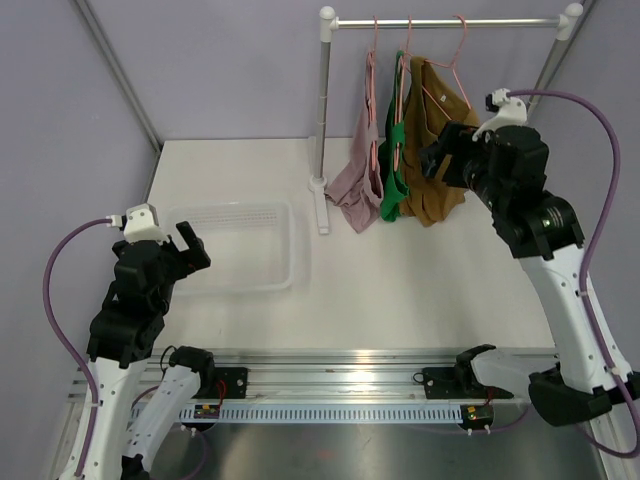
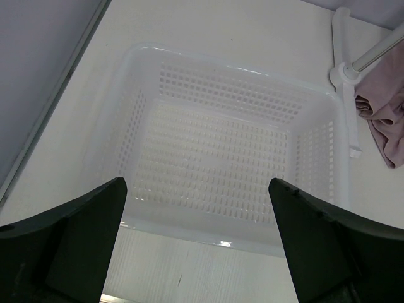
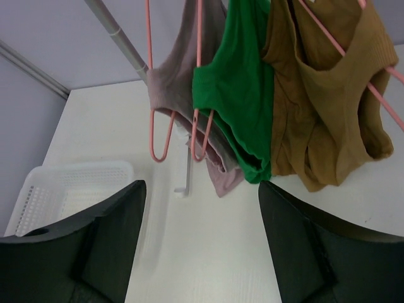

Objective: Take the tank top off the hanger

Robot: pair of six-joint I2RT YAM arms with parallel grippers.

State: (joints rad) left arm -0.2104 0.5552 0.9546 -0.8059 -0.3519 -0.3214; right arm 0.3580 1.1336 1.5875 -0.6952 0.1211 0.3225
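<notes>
Three tank tops hang on pink hangers (image 1: 455, 60) from a rail (image 1: 450, 22) at the back: mauve (image 1: 357, 180), green (image 1: 396, 175) and brown (image 1: 428, 195). In the right wrist view they are the mauve (image 3: 180, 76), green (image 3: 243, 82) and brown (image 3: 322, 107) tops. My right gripper (image 1: 434, 160) is open and empty, raised just in front of the brown top at its right side; its jaws (image 3: 201, 184) stand wide apart level with the garment. My left gripper (image 1: 192, 243) is open and empty above the basket's near edge (image 2: 196, 180).
A white perforated basket (image 1: 285, 215) sits on the table at the left, seen from above in the left wrist view (image 2: 328, 101). The rack's upright pole (image 1: 322, 120) and foot (image 1: 321, 205) stand between the basket and the clothes.
</notes>
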